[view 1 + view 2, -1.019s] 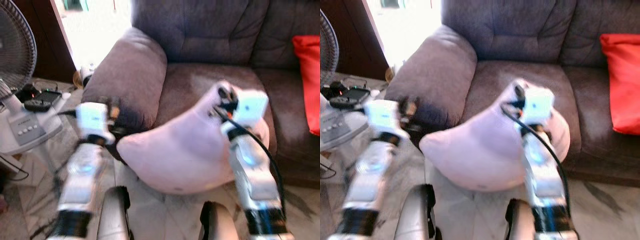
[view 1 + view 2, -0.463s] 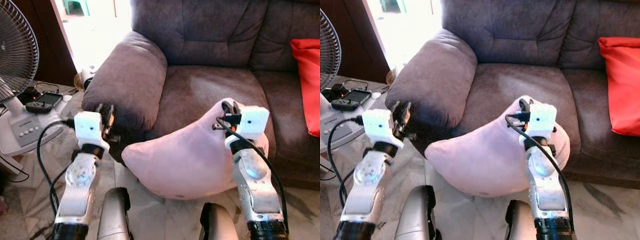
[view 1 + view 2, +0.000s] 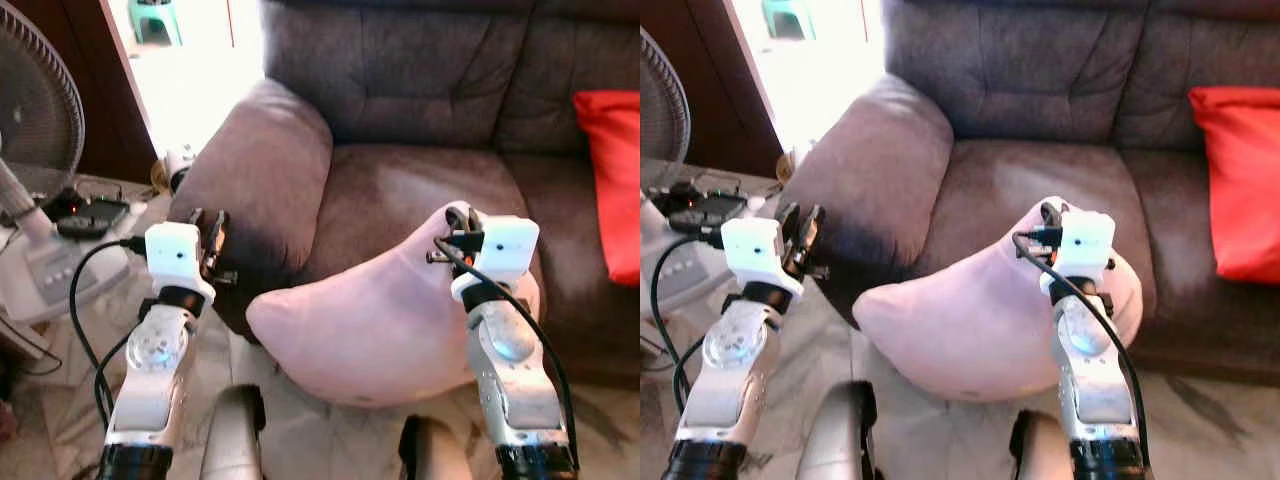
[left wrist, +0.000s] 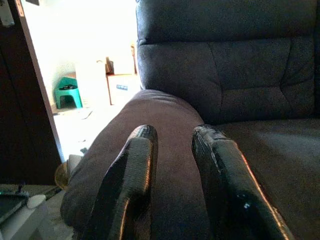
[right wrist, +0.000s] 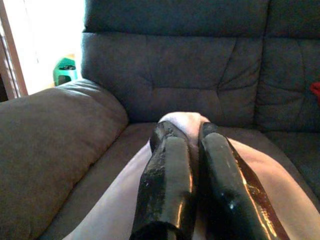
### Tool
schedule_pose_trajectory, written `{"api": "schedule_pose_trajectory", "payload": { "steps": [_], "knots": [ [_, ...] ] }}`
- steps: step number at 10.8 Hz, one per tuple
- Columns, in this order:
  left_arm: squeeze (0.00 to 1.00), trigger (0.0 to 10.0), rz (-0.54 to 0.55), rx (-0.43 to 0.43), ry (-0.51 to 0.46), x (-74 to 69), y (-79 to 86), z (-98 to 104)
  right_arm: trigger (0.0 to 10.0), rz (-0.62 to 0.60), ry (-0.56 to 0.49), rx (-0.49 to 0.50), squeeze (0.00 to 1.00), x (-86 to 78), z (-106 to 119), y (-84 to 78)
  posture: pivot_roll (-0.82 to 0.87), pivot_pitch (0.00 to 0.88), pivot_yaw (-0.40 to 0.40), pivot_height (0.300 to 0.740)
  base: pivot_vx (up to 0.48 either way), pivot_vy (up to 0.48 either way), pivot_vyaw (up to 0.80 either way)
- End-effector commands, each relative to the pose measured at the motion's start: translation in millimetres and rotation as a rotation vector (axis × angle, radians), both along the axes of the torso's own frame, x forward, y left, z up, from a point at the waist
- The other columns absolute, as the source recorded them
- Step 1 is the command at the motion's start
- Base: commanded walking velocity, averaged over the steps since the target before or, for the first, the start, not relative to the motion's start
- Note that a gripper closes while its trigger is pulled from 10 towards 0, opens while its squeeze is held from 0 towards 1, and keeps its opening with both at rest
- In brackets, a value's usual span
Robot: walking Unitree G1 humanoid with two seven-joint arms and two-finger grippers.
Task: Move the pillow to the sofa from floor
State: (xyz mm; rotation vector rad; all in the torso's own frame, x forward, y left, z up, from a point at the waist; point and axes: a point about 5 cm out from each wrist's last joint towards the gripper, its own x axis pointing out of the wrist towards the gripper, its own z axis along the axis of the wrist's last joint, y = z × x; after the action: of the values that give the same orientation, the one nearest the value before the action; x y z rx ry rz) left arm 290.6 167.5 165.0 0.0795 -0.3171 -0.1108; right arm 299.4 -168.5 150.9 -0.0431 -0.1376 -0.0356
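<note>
We have the pillow (image 3: 370, 320) off the floor (image 3: 70, 370) and carried up to the sofa (image 3: 420, 190), so the lift looks done and the placing is what remains. Our right gripper (image 5: 192, 137) is pinched on a fold at the pillow's upper corner, its two black fingers (image 5: 167, 170) nearly together with pink fabric bunched between them. The pillow hangs from that corner in a crescent: its upper end is over the front of the seat cushion, while its lower, wider end droops below the seat edge, in front of the sofa base and between our two arms. We cannot tell whether the upper part already rests on the seat or is just above it. Our left gripper (image 4: 172, 137) is raised beside the armrest (image 3: 255, 180), holding nothing, its fingers a little apart and pointing over the armrest toward the backrest. By our judgement, the task is well past halfway. What is left is to bring the pillow further in over the seat so that its whole body lies on the cushion, and then to let go. If released now, the hanging end could pull it back down. A red cushion (image 3: 610, 180) sits at the sofa's far right, well apart from the open seat.
</note>
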Motion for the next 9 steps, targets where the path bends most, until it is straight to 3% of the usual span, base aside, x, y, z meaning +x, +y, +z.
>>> {"api": "schedule_pose_trajectory", "payload": {
  "steps": [1,6,9],
  "knots": [
    [0.0,10.0,-0.001,-0.004,-0.012,2.0,-1.5,5,10.0,-0.014,-0.124,0.001,0.0,2.7,28,-2.3,0.07,0.0,-0.025,0.651,0.0,0.0,0.0],
    [0.0,10.0,-0.004,-0.011,-0.01,4.8,-4.3,6,10.0,-0.004,-0.141,0.012,0.0,8.2,35,1.3,0.08,0.0,-0.035,0.74,0.0,0.0,0.0],
    [0.0,10.0,-0.002,-0.021,-0.021,6.6,-5.5,9,10.0,-0.005,-0.156,0.009,0.0,10.9,40,0.0,0.08,0.0,-0.041,0.74,0.0,0.0,0.0]
  ]
}}
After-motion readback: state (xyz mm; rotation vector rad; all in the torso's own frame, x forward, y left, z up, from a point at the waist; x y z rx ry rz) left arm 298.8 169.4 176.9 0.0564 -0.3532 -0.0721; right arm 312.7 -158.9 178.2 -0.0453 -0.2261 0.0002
